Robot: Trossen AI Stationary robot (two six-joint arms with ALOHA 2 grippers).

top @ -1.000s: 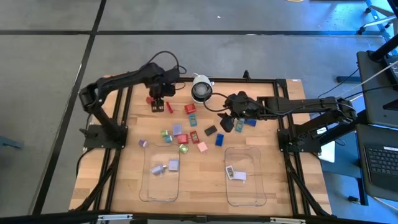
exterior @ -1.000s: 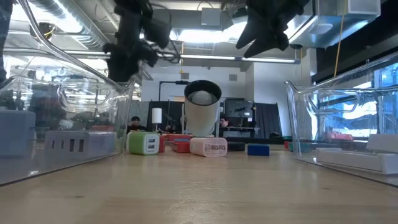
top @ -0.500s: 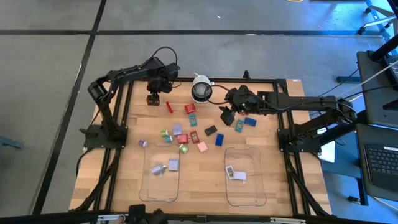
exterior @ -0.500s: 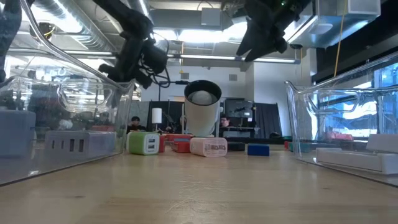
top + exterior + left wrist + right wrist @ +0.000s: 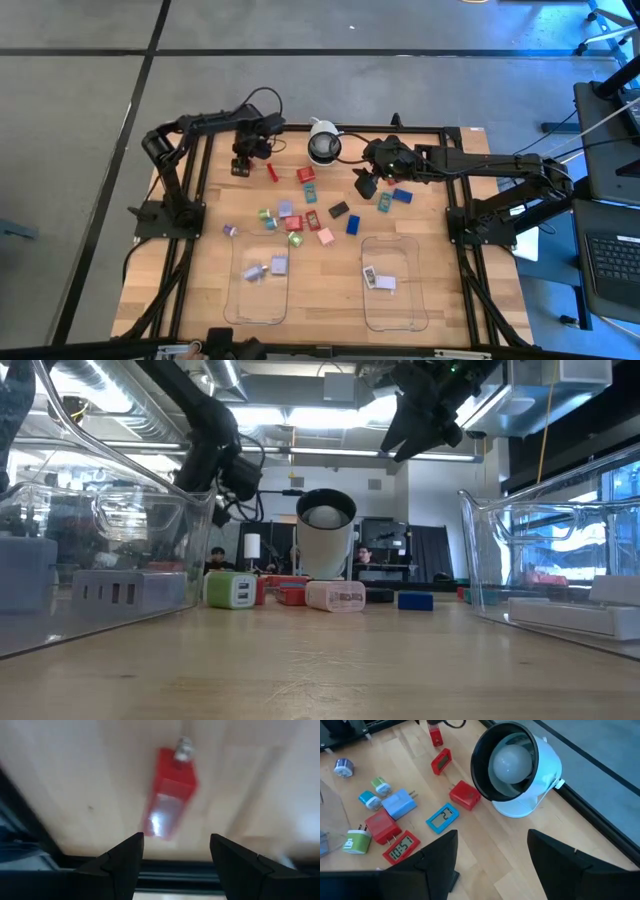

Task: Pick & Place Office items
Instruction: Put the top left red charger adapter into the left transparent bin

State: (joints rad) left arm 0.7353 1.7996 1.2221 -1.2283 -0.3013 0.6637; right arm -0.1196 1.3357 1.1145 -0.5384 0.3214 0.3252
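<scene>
The office items (image 5: pixel 300 212) lie scattered on the wooden table's middle: small red, blue, teal, green, pink, lilac and black blocks. A red block with a metal tip (image 5: pixel 170 795) lies flat near the table's far-left edge. My left gripper (image 5: pixel 240 164) hovers over it, open (image 5: pixel 172 854), its fingers apart from the block. My right gripper (image 5: pixel 364 186) hangs open (image 5: pixel 487 865) above the far-right part of the table, beside the white lamp and near a teal block (image 5: pixel 384 204) and a blue one (image 5: pixel 402 196).
Two clear trays stand at the near side, the left one (image 5: pixel 230 300) holding lilac pieces and the right one (image 5: pixel 366 305) holding white pieces. The lamp (image 5: pixel 322 145) stands at the far edge between the arms. A slim red piece (image 5: pixel 271 172) lies right of the left gripper. A black frame borders the table.
My left gripper has moved a little toward the table's left edge and now stands over the red block. My right gripper has drawn slightly toward the far edge, uncovering the teal block. Both have stayed open.
</scene>
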